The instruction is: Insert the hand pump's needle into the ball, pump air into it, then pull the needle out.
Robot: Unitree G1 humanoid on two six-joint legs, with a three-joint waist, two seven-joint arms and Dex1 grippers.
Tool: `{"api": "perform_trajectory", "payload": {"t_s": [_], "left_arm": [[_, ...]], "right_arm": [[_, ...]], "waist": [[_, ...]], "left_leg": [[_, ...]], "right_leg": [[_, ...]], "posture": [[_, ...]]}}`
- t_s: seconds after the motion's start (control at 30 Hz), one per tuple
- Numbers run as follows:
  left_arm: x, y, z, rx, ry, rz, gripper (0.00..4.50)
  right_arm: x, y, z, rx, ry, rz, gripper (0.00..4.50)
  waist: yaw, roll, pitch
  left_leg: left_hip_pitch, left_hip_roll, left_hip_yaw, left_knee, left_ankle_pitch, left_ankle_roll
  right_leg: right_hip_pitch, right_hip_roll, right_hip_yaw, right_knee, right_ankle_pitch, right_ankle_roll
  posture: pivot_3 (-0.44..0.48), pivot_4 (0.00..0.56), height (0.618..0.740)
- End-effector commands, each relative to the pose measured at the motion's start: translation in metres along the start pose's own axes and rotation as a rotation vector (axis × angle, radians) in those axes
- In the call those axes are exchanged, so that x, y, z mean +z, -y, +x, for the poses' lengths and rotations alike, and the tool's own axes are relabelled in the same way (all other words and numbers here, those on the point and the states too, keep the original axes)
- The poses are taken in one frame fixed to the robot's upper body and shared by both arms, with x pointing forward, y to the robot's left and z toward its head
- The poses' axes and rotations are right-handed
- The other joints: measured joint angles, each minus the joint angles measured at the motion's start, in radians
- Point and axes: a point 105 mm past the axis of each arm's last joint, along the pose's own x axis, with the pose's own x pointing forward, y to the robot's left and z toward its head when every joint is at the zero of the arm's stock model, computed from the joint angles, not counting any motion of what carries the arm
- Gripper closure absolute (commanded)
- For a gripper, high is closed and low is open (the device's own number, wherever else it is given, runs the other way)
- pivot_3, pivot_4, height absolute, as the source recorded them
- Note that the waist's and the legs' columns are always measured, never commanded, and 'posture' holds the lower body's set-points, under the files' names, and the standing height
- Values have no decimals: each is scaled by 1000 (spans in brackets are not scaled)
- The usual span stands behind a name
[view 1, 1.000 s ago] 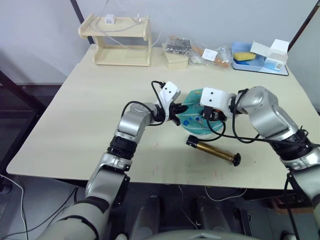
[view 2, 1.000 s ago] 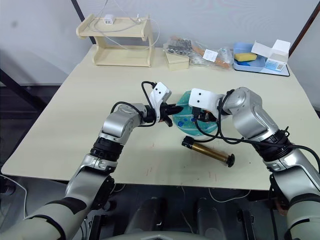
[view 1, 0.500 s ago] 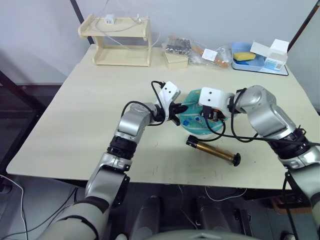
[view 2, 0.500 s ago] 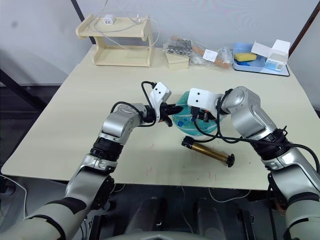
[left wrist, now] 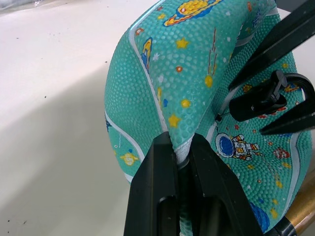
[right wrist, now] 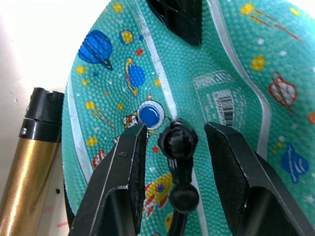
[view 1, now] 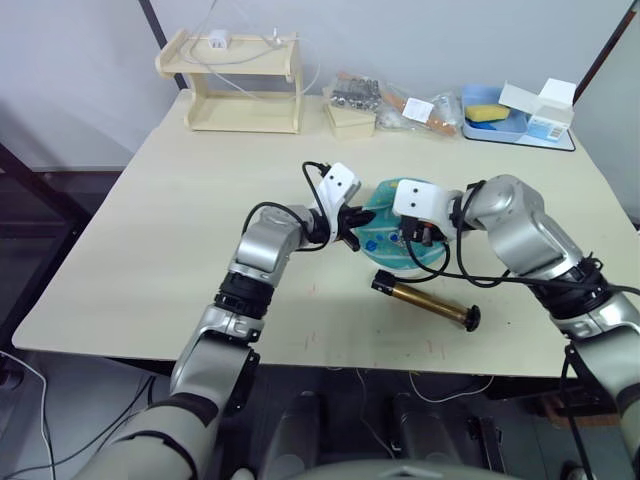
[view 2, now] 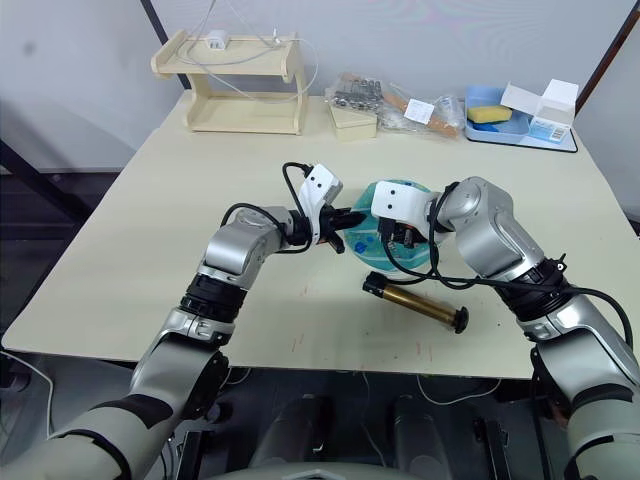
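Observation:
The flattened teal ball (view 1: 378,238) lies mid-table, and my left gripper (left wrist: 178,145) is shut on a fold of its rim. The needle's (left wrist: 220,116) thin pin meets the ball's skin at the valve, by an astronaut print. Its black fitting (right wrist: 178,140) stands between the fingers of my right gripper (view 1: 418,238), which is open with a gap on each side of the fitting. The hand pump (view 1: 425,300), amber with black caps, lies on the table just in front of the ball. Its black hose (view 1: 462,262) loops back to the fitting.
A wooden shelf (view 1: 232,85) stands at the back left. Bags of small parts (view 1: 385,100), a small wooden box (view 1: 352,118), a blue tray (view 1: 495,125) with a sponge, and a white carton (view 1: 548,110) line the back edge. The table's front edge is a little way in front of the pump.
My right gripper has shifted a little to the left over the ball. The left gripper, ball and pump have stayed put.

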Motion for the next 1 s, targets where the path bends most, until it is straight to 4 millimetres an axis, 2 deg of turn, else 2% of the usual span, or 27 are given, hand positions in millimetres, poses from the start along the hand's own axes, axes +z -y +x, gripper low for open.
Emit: {"api": "perform_trajectory", "payload": {"t_s": [0.03,0.07,0.1,0.23,0.5,0.7,0.83,0.93,1.0], "left_arm": [[6,2,2,2,13,30,4500],[6,2,2,2,13,30,4500],[6,2,2,2,13,30,4500],[7,2,2,4,13,31,4500],[6,2,2,5,12,27,4500],[4,3,3,4,11,22,4500],[3,3,2,4,9,19,4500],[2,3,2,5,9,15,4500],[2,3,1,5,10,13,4500]], "right_arm": [[6,6,-5,-28,14,-17,2525],[6,6,-5,-28,15,-17,2525],[5,6,-5,-29,14,-15,2799],[6,7,-5,-32,14,-13,4203],[0,5,0,-21,-60,-37,4207],[-26,-10,23,32,-174,-25,4207],[-48,-17,38,56,-251,7,4207],[-73,-29,54,88,-310,56,4207],[-85,-33,62,95,-338,81,4207]], "waist": [[0,0,0],[0,0,0],[0,0,0],[1,0,0],[1,0,0],[-1,0,0],[-7,0,-1],[-22,-5,-3],[-29,-7,-5]], "left_leg": [[0,0,0,0,0,0],[0,0,0,0,0,0],[0,0,0,0,0,0],[0,0,0,0,0,0],[0,0,0,0,0,0],[3,0,0,0,1,-2],[16,0,1,0,1,-2],[19,1,1,0,2,-3],[30,2,1,0,3,-4]], "right_leg": [[0,0,0,0,0,0],[0,0,0,0,0,0],[0,0,0,0,0,0],[0,0,0,0,0,0],[0,0,-1,1,0,0],[2,0,-1,3,0,0],[14,1,0,2,0,0],[16,2,0,2,0,0],[27,2,0,1,-1,0]], "posture": [[0,150,740],[0,150,740],[0,150,740],[0,150,740],[0,150,740],[0,150,740],[0,150,740],[0,150,740],[0,150,740]]}}
